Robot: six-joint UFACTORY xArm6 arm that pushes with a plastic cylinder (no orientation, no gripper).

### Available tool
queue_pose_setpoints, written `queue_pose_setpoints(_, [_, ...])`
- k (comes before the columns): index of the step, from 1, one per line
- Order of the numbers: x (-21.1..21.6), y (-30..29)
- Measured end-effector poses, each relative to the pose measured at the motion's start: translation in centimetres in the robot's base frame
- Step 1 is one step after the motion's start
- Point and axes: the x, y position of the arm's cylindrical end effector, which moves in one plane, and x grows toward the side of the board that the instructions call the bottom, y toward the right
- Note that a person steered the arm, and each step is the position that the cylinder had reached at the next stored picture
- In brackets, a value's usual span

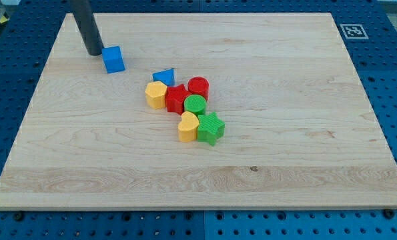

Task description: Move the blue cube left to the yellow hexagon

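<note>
The blue cube [114,59] sits near the view's top left of the wooden board. The yellow hexagon [156,95] lies lower and to the right of it, at the left end of a cluster of blocks. My tip [94,53] rests just left of the blue cube, almost touching its left side. The dark rod rises from there out of the view's top.
The cluster holds a blue triangle [164,77], a red cylinder [198,87], a red star-like block [177,99], a green cylinder [195,105], a yellow heart [188,127] and a green star [211,128]. A marker tag [351,31] sits at the board's top right corner.
</note>
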Motion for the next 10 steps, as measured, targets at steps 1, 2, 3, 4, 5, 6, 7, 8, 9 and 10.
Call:
queue_pose_setpoints(1, [1.2, 1.7])
queue_pose_setpoints(2, [3.1, 2.5])
queue_pose_setpoints(3, [3.7, 2.5])
queue_pose_setpoints(4, [3.8, 2.8])
queue_pose_setpoints(5, [5.2, 4.1])
queue_pose_setpoints(6, [7.1, 5.1])
queue_pose_setpoints(7, [9.1, 5.7])
queue_pose_setpoints(8, [10.7, 5.8])
queue_pose_setpoints(9, [12.4, 5.8])
queue_pose_setpoints(10, [14.6, 5.8])
